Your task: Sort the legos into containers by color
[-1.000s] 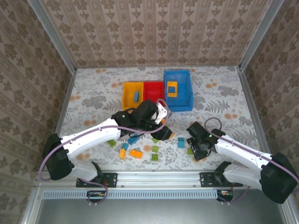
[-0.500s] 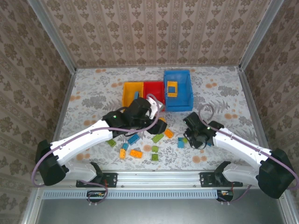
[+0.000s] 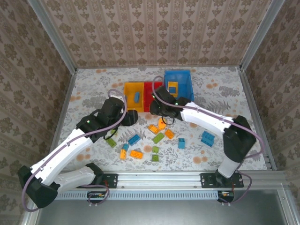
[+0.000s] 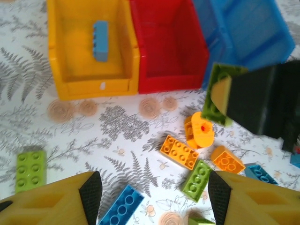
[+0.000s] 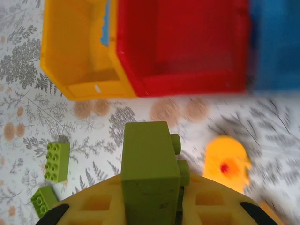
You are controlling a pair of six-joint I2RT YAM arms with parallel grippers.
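The right hand [image 3: 158, 108] is closed on a green brick [image 5: 150, 164], just in front of the red bin [image 5: 187, 85]. The left hand [image 4: 154, 193] stands open and empty, in front of the yellow bin, above the loose legos [image 4: 179, 151]. I judge the brick light, stiff and smooth; its flat sides give the safest grip.

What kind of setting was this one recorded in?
Probably a purpose-built robot test cell, not a home: wallpaper-patterned panels box in a fern-print tabletop, framed by aluminium rails, with the left arm and right arm bolted at its near edge.
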